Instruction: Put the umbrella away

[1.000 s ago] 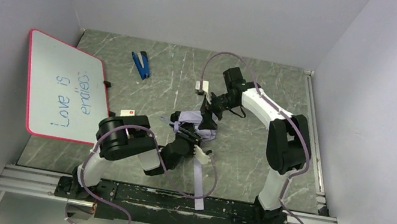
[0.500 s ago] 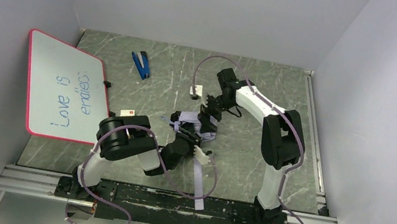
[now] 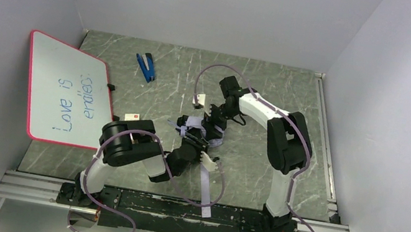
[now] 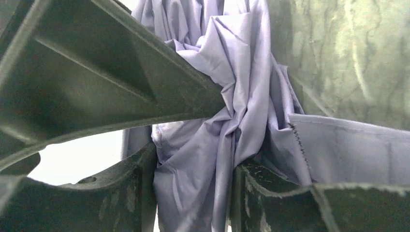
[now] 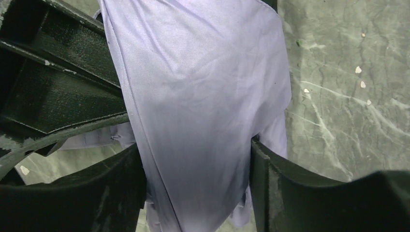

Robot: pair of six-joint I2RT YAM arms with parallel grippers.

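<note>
The left gripper (image 4: 193,145) is clamped on the umbrella (image 4: 241,72). Crumpled lavender fabric is squeezed between its fingers (image 4: 121,82), and a flat stitched band (image 4: 348,145) runs off to their right. The right gripper (image 5: 196,179) straddles a smooth fold of the same canopy. The fold fills the gap and touches both fingers (image 5: 77,198), but whether they pinch it cannot be told. Marbled table (image 5: 348,87) shows beyond the right finger.
</note>
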